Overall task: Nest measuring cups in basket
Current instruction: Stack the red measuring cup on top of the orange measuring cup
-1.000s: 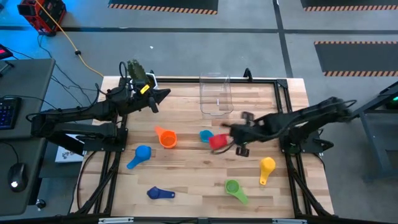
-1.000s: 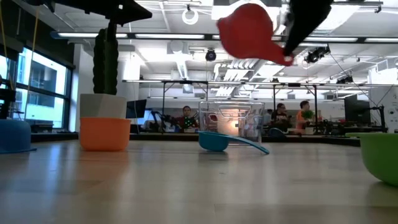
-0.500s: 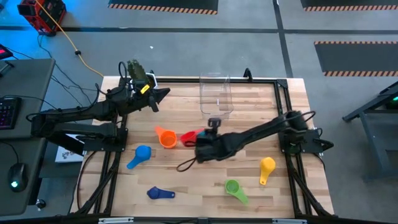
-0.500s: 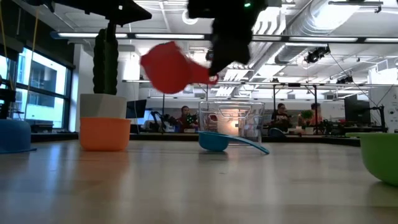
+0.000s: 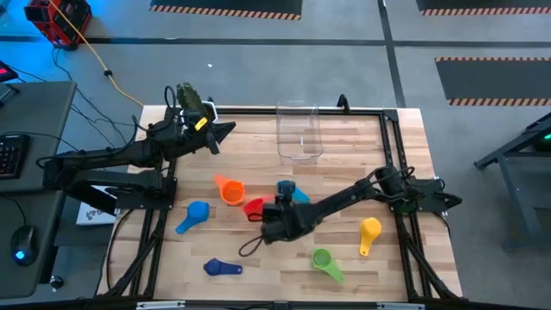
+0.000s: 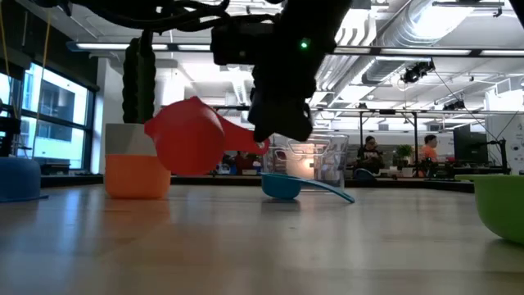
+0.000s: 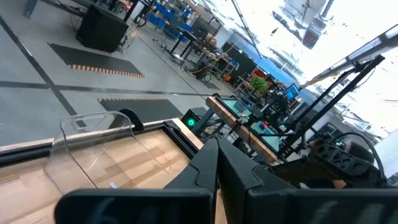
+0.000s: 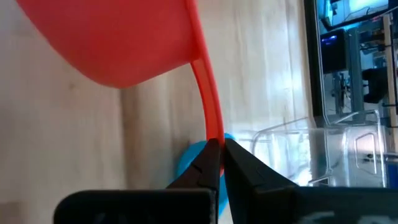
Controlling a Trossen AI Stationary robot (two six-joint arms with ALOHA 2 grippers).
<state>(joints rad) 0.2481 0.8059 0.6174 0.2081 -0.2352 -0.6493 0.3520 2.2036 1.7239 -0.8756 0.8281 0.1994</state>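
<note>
My right gripper (image 5: 265, 212) is closed on the flat handle of the red cup (image 5: 253, 207); in my right wrist view the two fingers (image 8: 208, 163) pinch the thin handle of this cup (image 8: 124, 37) edge-on. From the low camera the red cup (image 6: 187, 137) hangs above the wood, not touching it, with its bowl tilted. On the table (image 5: 258, 250) seen from above, it is close to the middle, a little toward nine o'clock.

Nearest to the front edge, at about seven o'clock, lies the dark blue cup (image 5: 221, 268), and at about five o'clock the green cup (image 5: 324, 259). The yellow cup (image 5: 369, 231) is at four o'clock. The blue cup (image 5: 195, 213) is at eight o'clock, near the left edge.

Just beside the red cup, toward ten o'clock of it, stands the orange cup (image 5: 230, 190). At two o'clock from my gripper the light blue cup (image 5: 289, 190) lies on the wood.

Farther, at twelve o'clock at the back edge, the basket (image 5: 299, 131) stands upright, and I see no cup inside it.

My left gripper (image 5: 219, 133) waits at the far left corner, at about ten o'clock, above the table, with fingers (image 7: 239, 177) pressed together and holding nothing. Behind it at the corner is the cactus (image 5: 187, 96) in its pot.
</note>
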